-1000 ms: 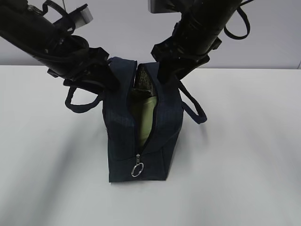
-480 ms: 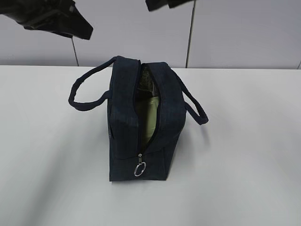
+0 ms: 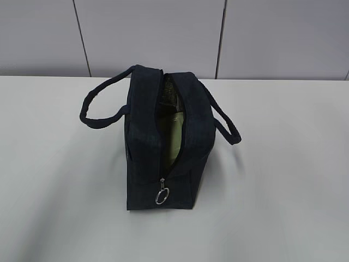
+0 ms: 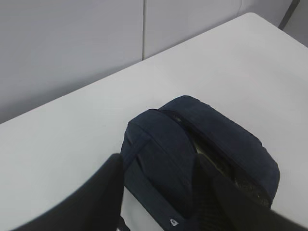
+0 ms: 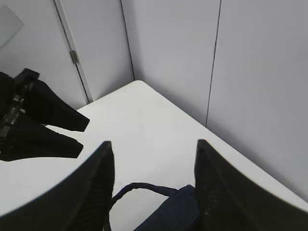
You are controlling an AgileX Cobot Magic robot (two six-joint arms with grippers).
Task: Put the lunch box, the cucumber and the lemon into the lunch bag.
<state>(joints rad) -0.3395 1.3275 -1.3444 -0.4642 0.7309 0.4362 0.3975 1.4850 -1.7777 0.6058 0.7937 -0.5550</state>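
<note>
Left jaws: I see the left gripper (image 4: 163, 192) spread and empty, its two black fingers (image 4: 96, 202) raised clear of the boxy dark navy fabric lunch bag (image 3: 163, 147).
Right jaws: the right gripper (image 5: 151, 187) is spread and holds nothing; one dark loop handle (image 5: 139, 188) and a corner of the bag lie between and below its fingers.
Step in hand: I judge this to be the retreat after loading. To do it well I would lift both arms straight up, clear of the handles, so that neither loop snags and tips the bag.
Bag: it stands upright on the white table (image 3: 283, 180), zipper parted along the top, silver ring pull (image 3: 161, 196) hanging at the near end.
Contents: through the slit I see the sage-green lid of the lunch box (image 3: 173, 136) standing on edge.
Cucumber and lemon: I cannot see either one; none lies on the table, so I guess they are inside, hidden behind the fabric.
Risk: the mouth is narrow.
</note>
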